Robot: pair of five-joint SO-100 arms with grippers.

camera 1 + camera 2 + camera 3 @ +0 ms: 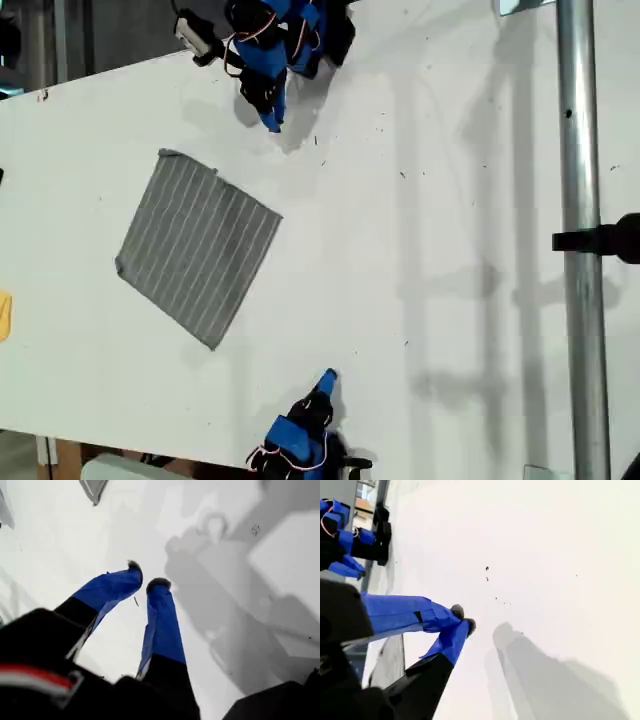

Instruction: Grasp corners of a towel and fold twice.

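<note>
The towel [200, 245], grey with thin white stripes, lies flat and unfolded as a tilted square on the exterior view's left. All its corners are free: far [165, 152], right [281, 215], near [213, 347] and left [118, 265]. My first gripper [272, 122] [146, 577] hovers over bare table beyond the far and right corners, shut with nothing held. My second gripper [328, 378] [464, 619] is slightly open and empty, to the right of the near corner in the exterior view. A grey patch [387, 665] beside its body may be the towel's edge.
The white table [420, 250] carries pole shadows on the exterior view's right. A metal pole [580, 240] with a black clamp [610, 240] stands there. A small yellow object [3, 315] sits at the exterior view's left edge. The first arm [350, 535] shows across the table.
</note>
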